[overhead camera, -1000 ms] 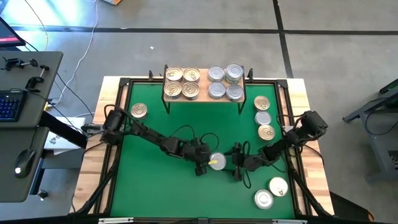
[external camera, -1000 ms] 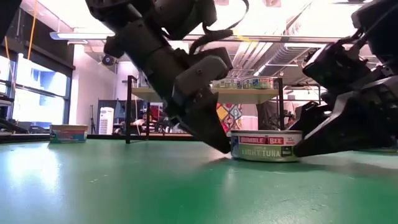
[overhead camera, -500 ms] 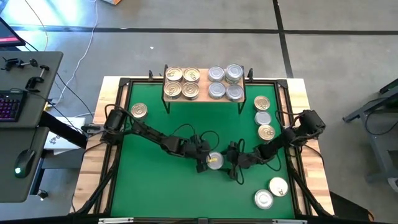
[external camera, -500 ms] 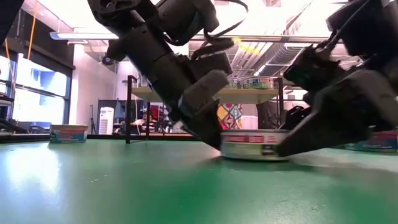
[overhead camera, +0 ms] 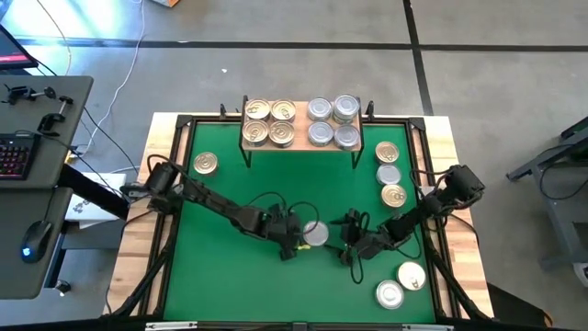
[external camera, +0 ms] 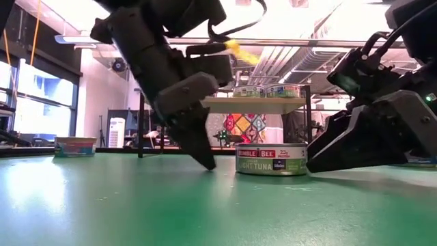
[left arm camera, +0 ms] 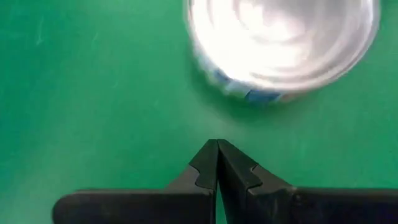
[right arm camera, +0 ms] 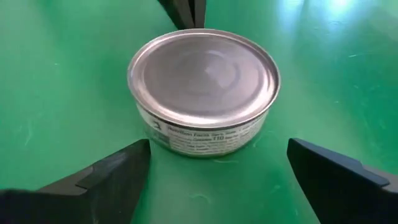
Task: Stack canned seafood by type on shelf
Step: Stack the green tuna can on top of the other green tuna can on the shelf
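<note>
Green table [overhead camera: 230, 267], silver-lidded tin [right arm camera: 204, 78] with white, green and blue label, black grippers [left arm camera: 217, 163] [right arm camera: 214, 171], light-wood shelf [overhead camera: 301, 147] on black legs holding gold tins [overhead camera: 268, 121] and silver tins [overhead camera: 333, 121], more gold and silver tins [overhead camera: 390, 173] along table's right edge.

green table top [overhead camera: 230, 267] w/ wood edge, grey desk [overhead camera: 46, 184] beside it w/ keyboard [overhead camera: 13, 158] & mouse [overhead camera: 31, 239].
</note>
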